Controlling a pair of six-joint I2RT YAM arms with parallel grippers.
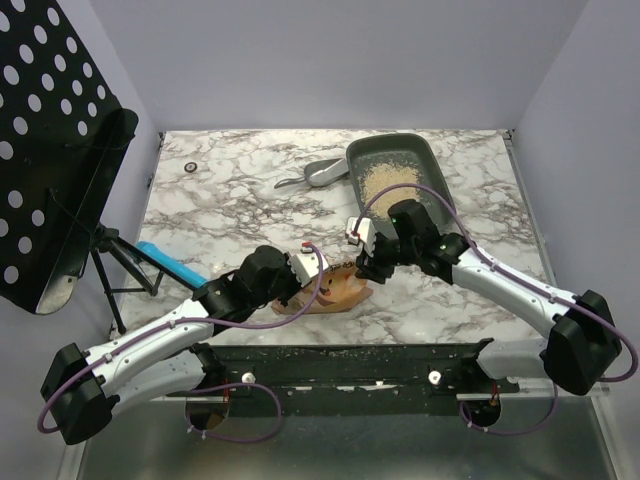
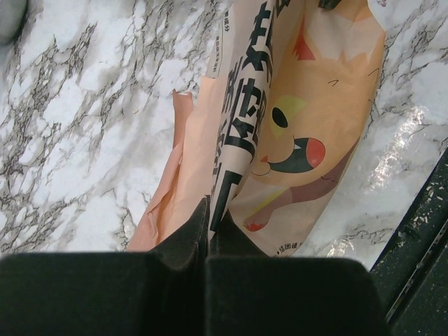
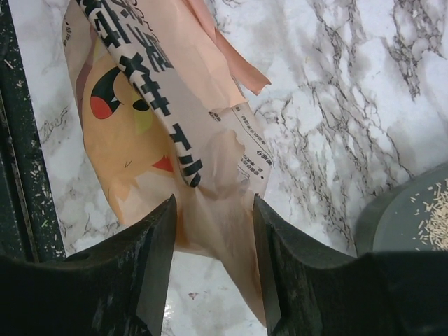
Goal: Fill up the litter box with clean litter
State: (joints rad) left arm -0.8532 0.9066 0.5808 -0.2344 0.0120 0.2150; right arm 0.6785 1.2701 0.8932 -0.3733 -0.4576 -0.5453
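**Bag pinched, litter in the tray**

The left jaws are pressed together on the edge of the orange cat-print bag point(image 1: 335, 290), which lies on the marble counter point(image 1: 230, 200). The right jaws are spread over the bag's other end. Farther right and back, the litter box point(image 1: 395, 150) holds a patch of clean litter point(image 1: 388, 180).

The left arm point(image 1: 150, 345) and the right arm point(image 1: 505, 285) look alike, with smooth white links joined by bulky, rounded black joints and a white block at each wrist. A thin purple cable point(image 1: 319, 280) loops along each one. The left gripper point(image 2: 208, 210) and the right gripper point(image 3: 213, 210) have flat, matte black fingers.
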